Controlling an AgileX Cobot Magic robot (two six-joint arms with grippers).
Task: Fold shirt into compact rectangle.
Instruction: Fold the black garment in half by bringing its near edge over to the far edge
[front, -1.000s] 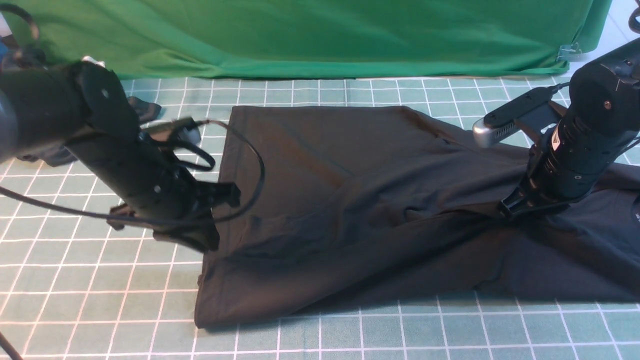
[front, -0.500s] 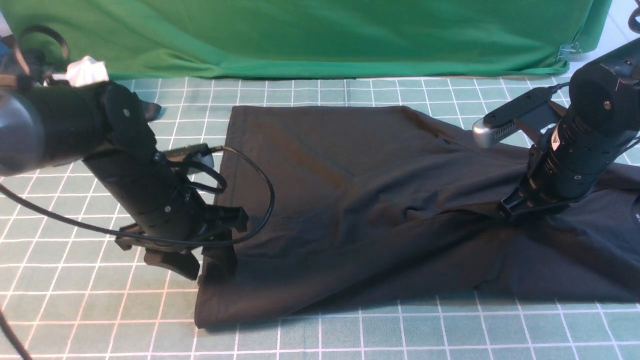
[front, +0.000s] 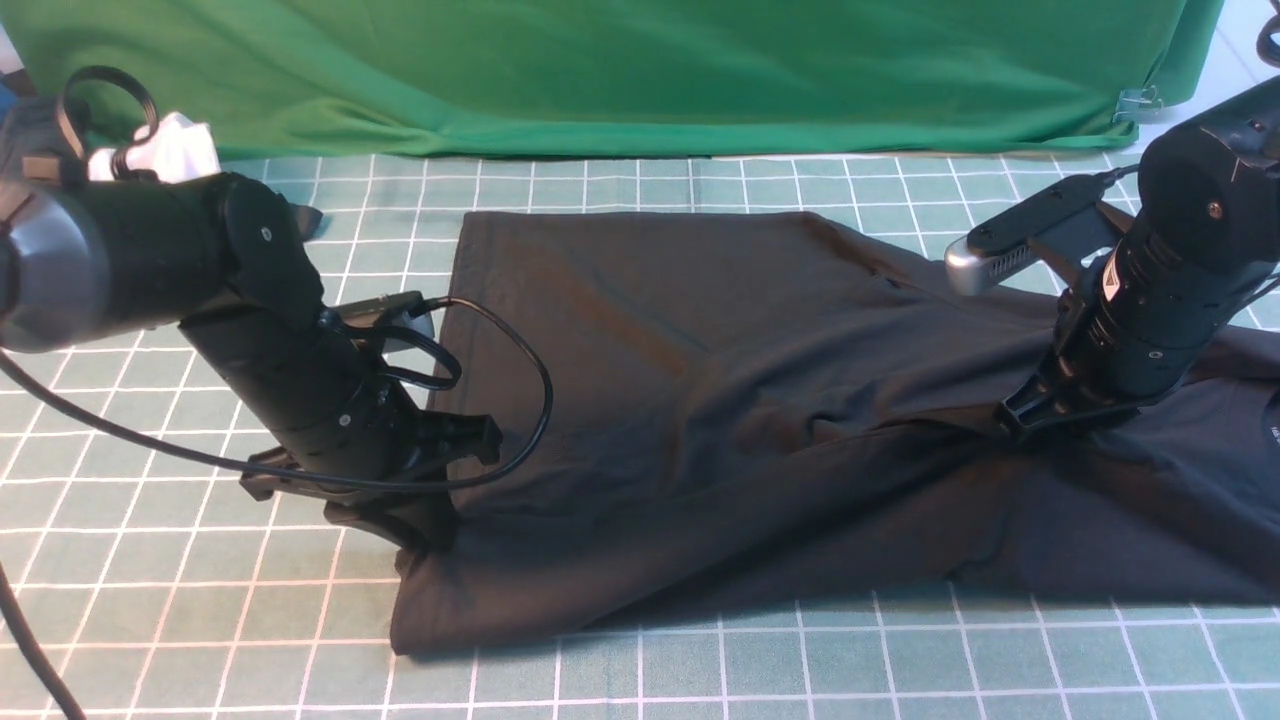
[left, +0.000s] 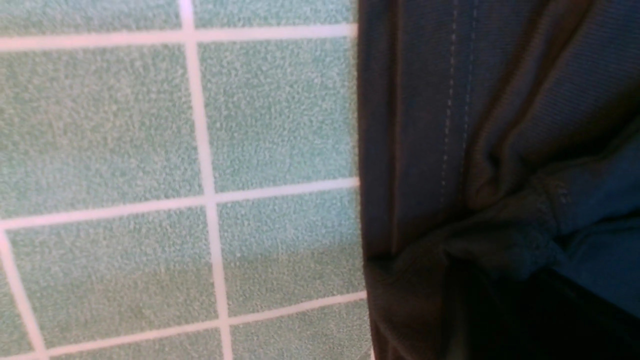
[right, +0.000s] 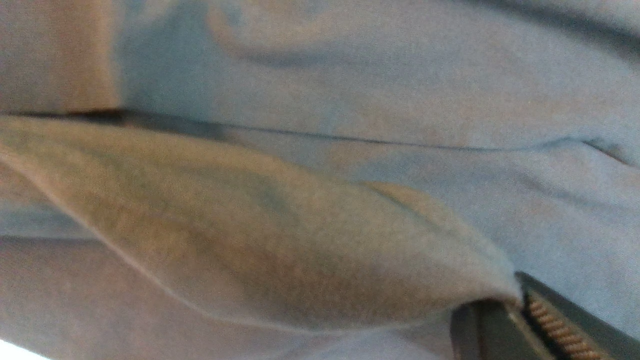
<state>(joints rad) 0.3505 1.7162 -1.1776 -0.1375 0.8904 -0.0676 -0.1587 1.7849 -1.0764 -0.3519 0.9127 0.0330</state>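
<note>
Pincers two: left pincer (front: 422, 533) clamped on shirt (front: 700, 400) hem, right pincer (front: 1008, 422) clamped on middle fold; shirts one.

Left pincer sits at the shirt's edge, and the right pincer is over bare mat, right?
Not quite. The right pincer is on the shirt, shut on a fold, as the right wrist view shows. The left pincer does sit at the shirt's edge.

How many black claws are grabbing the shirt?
2. The left gripper pinches the shirt at its left edge; the right gripper pinches a fold toward its right side.
</note>
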